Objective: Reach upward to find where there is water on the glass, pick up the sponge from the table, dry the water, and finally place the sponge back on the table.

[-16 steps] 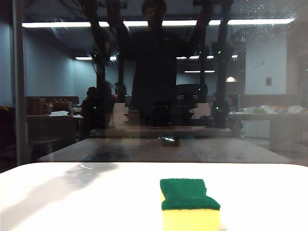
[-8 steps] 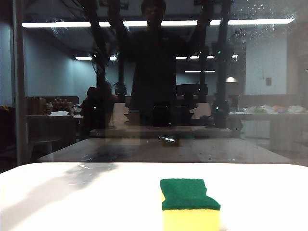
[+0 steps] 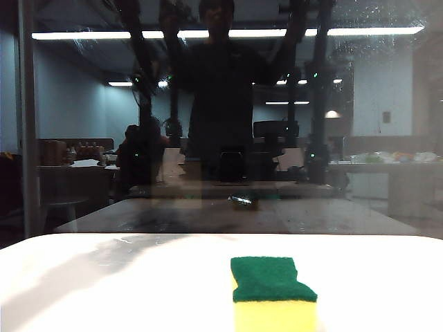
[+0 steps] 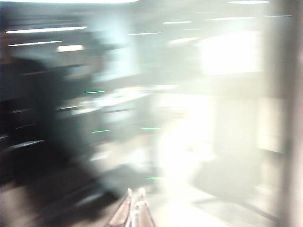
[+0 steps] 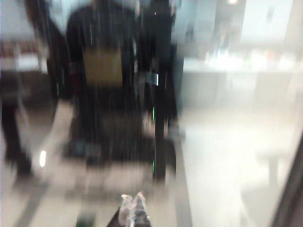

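Glass [image 3: 387, 104] fills the upper two thirds of the exterior frame, with one grey frame strip [image 3: 26, 124] standing at the far left. I judge I am in the searching step, both wrists raised toward the pane rather than down at the tabletop, which would explain why neither arm shows directly in the exterior view.

My left gripper [image 4: 134, 208] sits at the bottom centre of its badly smeared wrist picture, its two fingertips pressed together and holding nothing. My right gripper [image 5: 133, 205] sits at the bottom centre of its own blurred picture, fingertips likewise together and empty, facing the mirrored dark figure.

Water [image 3: 360, 17] shows as fine whitish speckles in the upper right of the exterior frame, with a fainter misty patch [image 3: 86, 43] at upper left; I count two patches, though the dimness makes that uncertain.

One sponge [image 3: 272, 294] lies flat, green side up, at the lower centre-right on the white table [image 3: 104, 290], untouched and well apart from both grippers, waiting for the pickup.
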Controlling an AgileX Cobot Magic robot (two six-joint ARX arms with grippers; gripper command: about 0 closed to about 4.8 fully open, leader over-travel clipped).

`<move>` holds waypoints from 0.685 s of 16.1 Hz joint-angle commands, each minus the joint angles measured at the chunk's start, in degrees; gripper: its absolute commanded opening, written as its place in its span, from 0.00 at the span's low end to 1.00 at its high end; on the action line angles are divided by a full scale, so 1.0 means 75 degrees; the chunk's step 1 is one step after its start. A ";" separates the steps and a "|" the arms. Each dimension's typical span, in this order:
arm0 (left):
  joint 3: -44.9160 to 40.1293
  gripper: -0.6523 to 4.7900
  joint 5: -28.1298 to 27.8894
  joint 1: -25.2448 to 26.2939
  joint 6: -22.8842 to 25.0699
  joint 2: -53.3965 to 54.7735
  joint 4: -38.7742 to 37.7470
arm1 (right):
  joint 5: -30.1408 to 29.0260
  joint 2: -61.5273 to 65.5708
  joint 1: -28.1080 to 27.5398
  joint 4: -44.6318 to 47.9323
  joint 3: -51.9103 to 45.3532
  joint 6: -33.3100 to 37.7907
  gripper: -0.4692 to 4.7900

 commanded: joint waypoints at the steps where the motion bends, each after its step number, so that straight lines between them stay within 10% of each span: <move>1: 0.0052 0.11 0.0367 0.0003 -0.0041 -0.0041 0.0093 | -0.0527 -0.0256 0.0003 -0.1174 0.0052 0.0003 0.08; 7: 0.0052 0.11 0.0373 0.0003 -0.0055 -0.0041 0.0093 | -0.4243 -0.0592 0.0009 -0.3045 -0.0326 0.0903 0.32; 11: 0.0052 0.11 0.0373 0.0003 -0.0055 -0.0044 0.0090 | -0.4602 -0.0595 0.0012 -0.3048 -0.0341 0.1699 0.38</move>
